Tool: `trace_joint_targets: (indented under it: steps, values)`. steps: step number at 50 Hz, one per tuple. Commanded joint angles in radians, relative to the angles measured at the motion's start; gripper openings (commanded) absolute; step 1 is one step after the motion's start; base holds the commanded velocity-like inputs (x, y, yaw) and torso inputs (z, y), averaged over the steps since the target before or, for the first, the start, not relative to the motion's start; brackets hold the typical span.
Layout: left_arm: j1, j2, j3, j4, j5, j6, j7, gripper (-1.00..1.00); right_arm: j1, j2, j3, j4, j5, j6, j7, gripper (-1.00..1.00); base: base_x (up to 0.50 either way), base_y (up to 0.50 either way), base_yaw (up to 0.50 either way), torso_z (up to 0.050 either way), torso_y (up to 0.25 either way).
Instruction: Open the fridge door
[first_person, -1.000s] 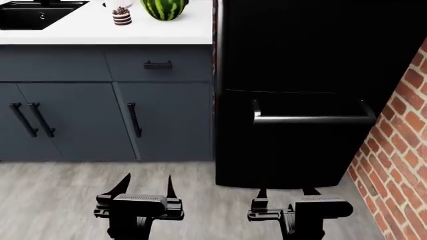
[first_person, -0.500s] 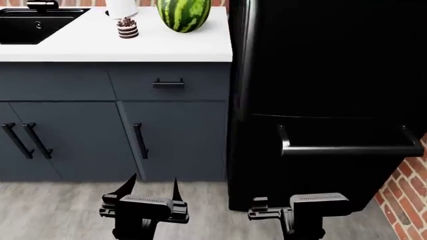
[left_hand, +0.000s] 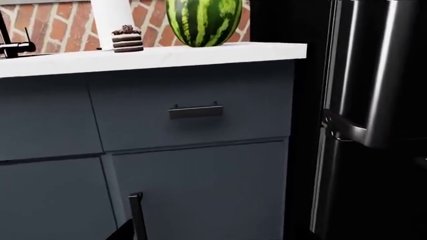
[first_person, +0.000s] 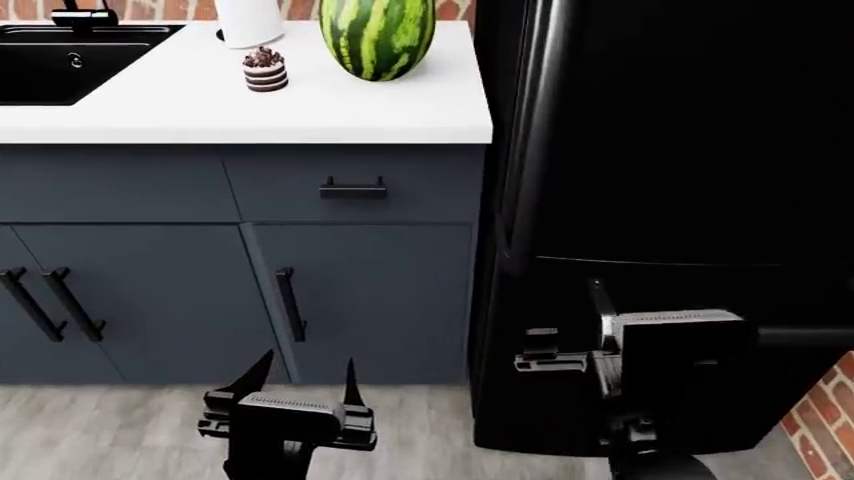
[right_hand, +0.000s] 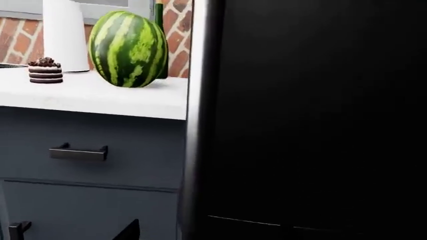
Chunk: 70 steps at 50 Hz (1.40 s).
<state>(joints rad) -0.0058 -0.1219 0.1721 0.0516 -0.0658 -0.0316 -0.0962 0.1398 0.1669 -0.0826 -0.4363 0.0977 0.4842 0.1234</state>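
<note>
The fridge door (first_person: 667, 130) is the tall glossy black upper panel at the right, and it stands closed. Its long vertical handle (first_person: 523, 140) runs along its left edge, next to the counter. My right gripper (first_person: 647, 297) is open and raised in front of the lower drawer front, just below the door's bottom edge and right of the handle. Only one of its fingers (first_person: 599, 300) stands out against the black. My left gripper (first_person: 304, 372) hangs open and empty, low before the cabinet doors. The right wrist view faces the door (right_hand: 313, 110) and handle (right_hand: 198, 125).
A white countertop (first_person: 200, 105) left of the fridge carries a watermelon (first_person: 378, 38), a small layered cake (first_person: 266, 70) and a black sink (first_person: 60, 60). Slate-blue cabinets (first_person: 374, 300) stand below it. A horizontal bar handle (first_person: 807, 336) crosses the lower drawer. A brick wall (first_person: 834, 410) lies at the far right.
The head view has closed in on the fridge and counter. My right gripper has risen from floor level to the front of the lower drawer. The left gripper has hardly moved.
</note>
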Motion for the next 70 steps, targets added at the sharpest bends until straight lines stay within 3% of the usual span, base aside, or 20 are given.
trace_joint_targets:
  steps: [1,7,20,33,49,70]
  values:
    - [-0.009,-0.006,-0.005,-0.046,-0.033,0.025,-0.003,1.00,0.362,0.047,0.024,-0.391,0.127,0.695,-0.016,1.00,0.00,0.00,0.00,0.000,0.000]
    - [-0.020,-0.010,-0.006,-0.078,-0.046,0.042,-0.001,1.00,0.618,0.035,-0.010,-0.358,0.164,0.924,-0.028,1.00,0.00,0.00,0.00,0.000,0.000]
    - [-0.021,-0.019,0.016,-0.110,-0.041,0.054,-0.005,1.00,0.869,-0.055,0.023,-0.189,0.192,1.036,-0.030,1.00,0.00,0.00,0.00,0.000,0.000]
    - [-0.012,-0.036,0.031,-0.093,-0.035,0.042,-0.016,1.00,0.919,-0.106,0.008,0.097,0.147,0.865,0.015,1.00,0.00,0.00,0.00,0.000,0.000]
    - [0.008,-0.056,0.028,-0.087,-0.053,0.056,-0.020,1.00,0.919,-0.149,-0.049,0.261,0.158,0.755,0.093,1.00,0.00,0.00,0.00,0.000,0.000]
    - [0.030,-0.089,0.007,-0.054,-0.064,0.052,-0.049,1.00,1.026,-0.132,-0.117,0.762,0.120,0.372,0.108,1.00,0.00,0.00,0.00,0.000,0.000]
